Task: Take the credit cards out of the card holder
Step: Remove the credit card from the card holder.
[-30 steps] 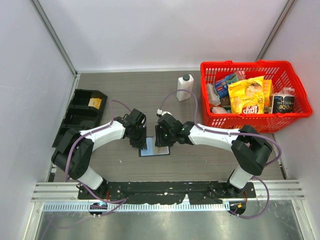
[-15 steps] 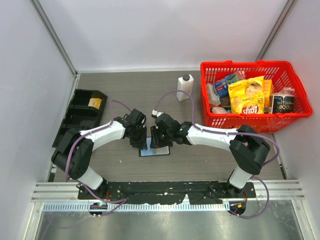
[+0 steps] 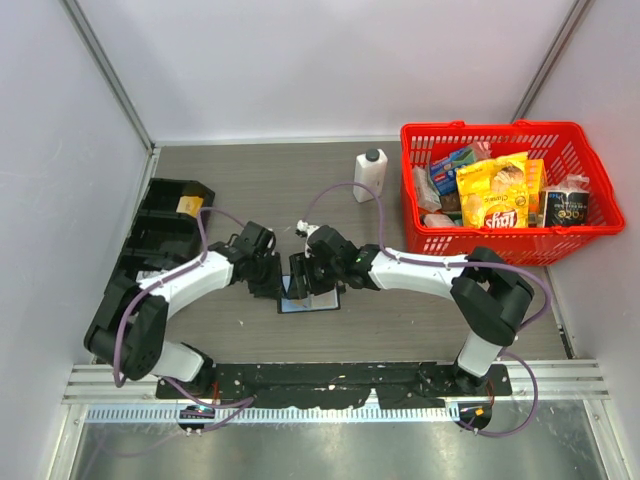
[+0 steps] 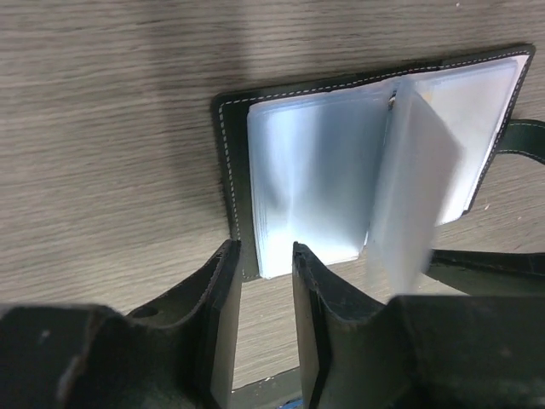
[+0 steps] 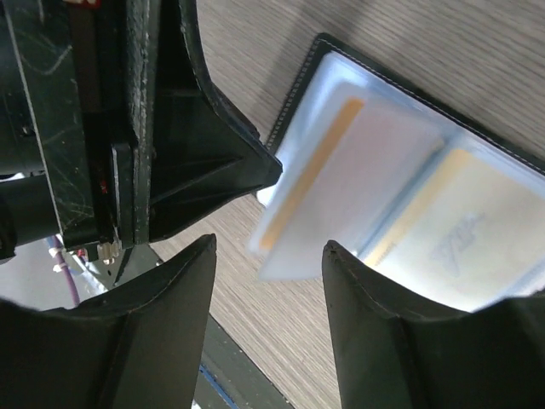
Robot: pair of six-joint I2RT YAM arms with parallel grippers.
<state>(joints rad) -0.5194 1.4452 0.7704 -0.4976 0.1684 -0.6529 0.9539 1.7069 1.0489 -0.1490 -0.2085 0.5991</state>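
Observation:
The black card holder [image 3: 316, 303] lies open on the table between my two grippers. In the left wrist view the card holder [image 4: 232, 162] shows pale blue plastic sleeves, and one leaf [image 4: 415, 183] stands up, blurred. My left gripper [image 4: 261, 254] hovers at the holder's near corner, jaws a little apart with only table between them. My right gripper [image 5: 271, 245] is open wide. A blurred leaf [image 5: 341, 192] with an orange-edged credit card in it hangs loose just past its tips. Another sleeved credit card [image 5: 464, 234] lies flat beside it.
A red basket [image 3: 480, 128] full of snack bags stands at the back right, with a white bottle [image 3: 369, 175] to its left. A black compartment tray [image 3: 150, 240] holding a yellow item [image 3: 190, 206] sits at the left wall. The left gripper [image 5: 170, 128] crowds the right wrist view.
My right gripper has opened wide and let go of the leaf, which is now swinging free. My left arm has drawn back to the left, away from the holder's middle.

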